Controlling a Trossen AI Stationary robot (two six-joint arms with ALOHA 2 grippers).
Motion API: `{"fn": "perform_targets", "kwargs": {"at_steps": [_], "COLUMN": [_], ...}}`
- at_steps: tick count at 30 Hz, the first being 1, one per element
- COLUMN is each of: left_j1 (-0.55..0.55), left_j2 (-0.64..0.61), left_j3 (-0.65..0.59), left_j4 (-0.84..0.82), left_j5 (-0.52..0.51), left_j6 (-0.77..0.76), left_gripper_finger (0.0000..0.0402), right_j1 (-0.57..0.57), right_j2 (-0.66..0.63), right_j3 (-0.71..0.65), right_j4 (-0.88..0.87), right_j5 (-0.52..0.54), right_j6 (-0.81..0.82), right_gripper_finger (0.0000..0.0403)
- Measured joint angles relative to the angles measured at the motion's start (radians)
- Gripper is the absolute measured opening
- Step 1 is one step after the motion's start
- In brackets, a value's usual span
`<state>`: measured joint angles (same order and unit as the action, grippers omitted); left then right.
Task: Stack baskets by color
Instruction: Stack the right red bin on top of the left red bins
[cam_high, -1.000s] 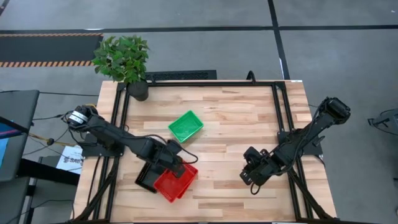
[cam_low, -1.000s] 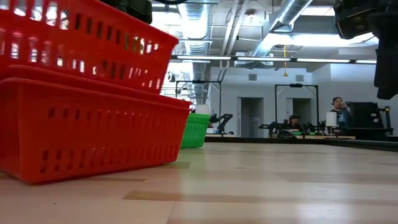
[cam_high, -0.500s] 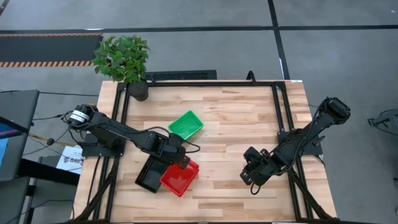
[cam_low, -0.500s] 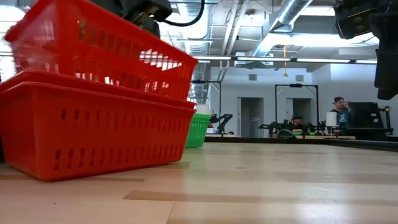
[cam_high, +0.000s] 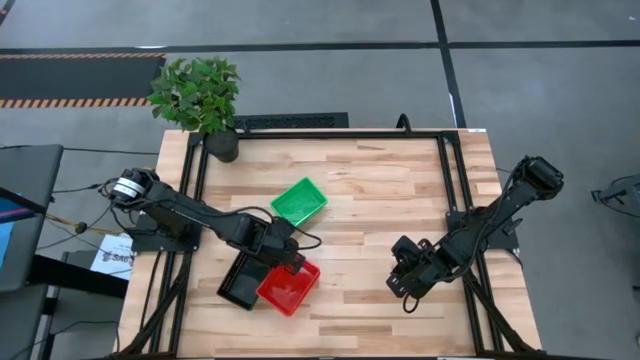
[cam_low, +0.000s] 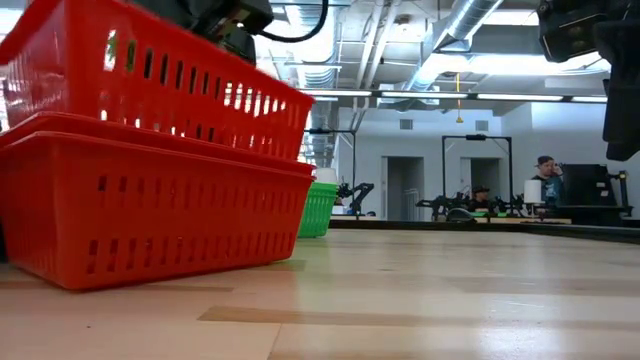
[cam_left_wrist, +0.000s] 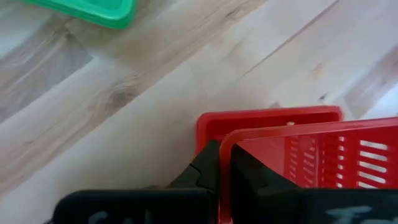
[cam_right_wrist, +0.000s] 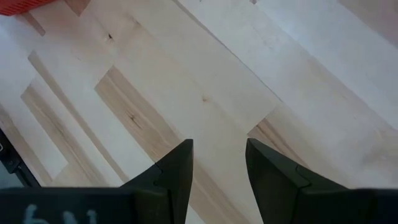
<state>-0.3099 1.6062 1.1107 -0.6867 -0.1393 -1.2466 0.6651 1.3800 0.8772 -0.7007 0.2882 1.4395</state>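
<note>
L gripper (cam_high: 288, 262) clamps upper red basket (cam_low: 160, 85) rim, tilted over lower red basket (cam_low: 150, 215); R gripper (cam_right_wrist: 217, 165) open.

The left arm reaches from its mount at the worktop's left edge in a long diagonal toward the front centre, wrist bent down. The left claw (cam_high: 287, 262) is clamped tight on the rim of a red basket (cam_high: 290, 288), one finger (cam_left_wrist: 205, 171) outside the wall and the other inside. The right arm folds back from its mount at the right edge, its wrist low over the bare worktop. The right claw (cam_right_wrist: 219, 163) hangs with fingers (cam_right_wrist: 177, 168) parted, gripping nothing.
</note>
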Motion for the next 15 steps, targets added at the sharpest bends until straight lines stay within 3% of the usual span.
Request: {"fn": "perform_targets", "kwargs": {"at_steps": [7, 15], "left_j1": [-0.001, 0.0], "left_j2": [0.0, 0.0], "left_j3": [0.0, 0.0], "left_j4": [-0.002, 0.005], "left_j5": [-0.048, -0.033], "left_j6": [0.012, 0.034], "left_gripper_finger": [0.0011, 0.0109], "right_j1": [0.0, 0.002], "right_j2": [0.0, 0.0], "right_j3": [0.0, 0.0], "right_j4": [-0.001, -0.001], "right_j5": [0.0, 0.0], "right_j6": [0.002, 0.021], "right_gripper_finger": [0.017, 0.017]}}
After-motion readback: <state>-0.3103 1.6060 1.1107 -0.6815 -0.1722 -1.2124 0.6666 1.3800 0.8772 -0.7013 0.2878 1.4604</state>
